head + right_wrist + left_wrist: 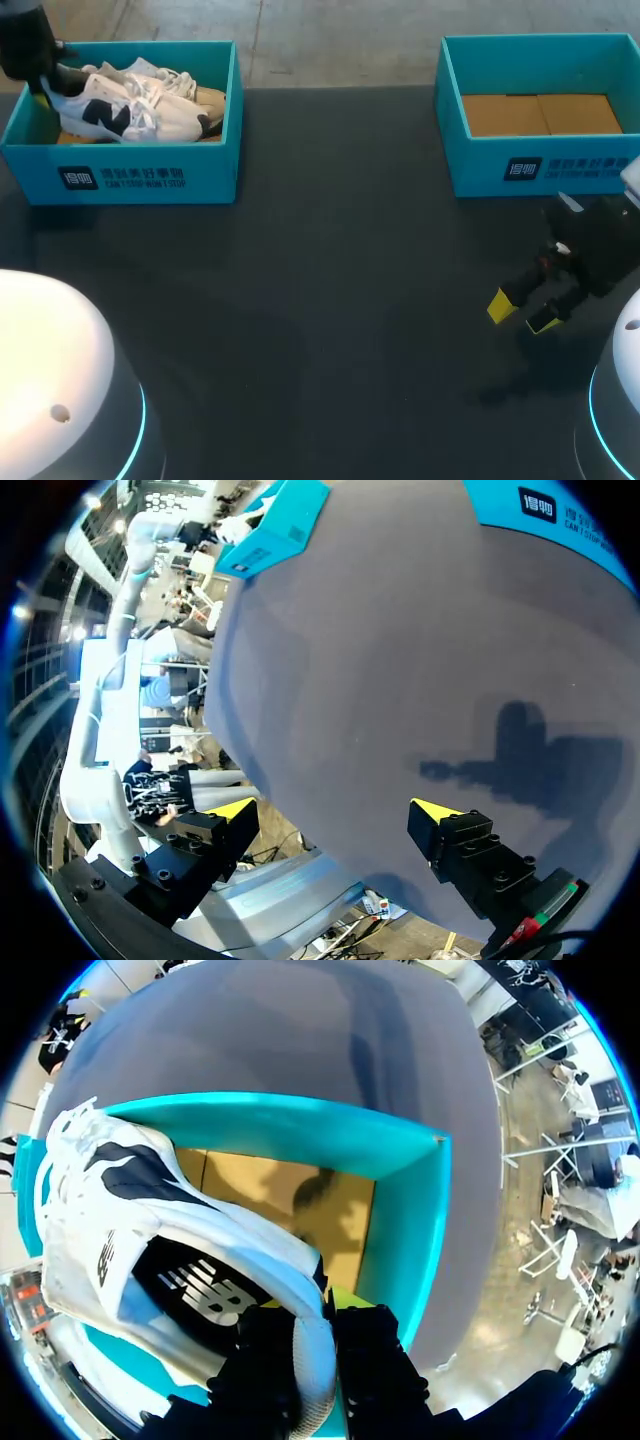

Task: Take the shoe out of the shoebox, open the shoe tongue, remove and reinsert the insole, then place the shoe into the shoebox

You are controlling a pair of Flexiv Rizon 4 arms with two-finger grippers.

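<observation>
Left gripper (315,1325) clamps white sneaker (130,1210) by the heel in teal shoebox (405,1210)
Thin hold may slip on lifting; right gripper (520,313) spread, empty

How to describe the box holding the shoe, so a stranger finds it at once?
Two teal boxes stand at the dark table's far edge. It is the left box: it holds a white shoe with dark patches, while the right box shows only brown cardboard.
</observation>
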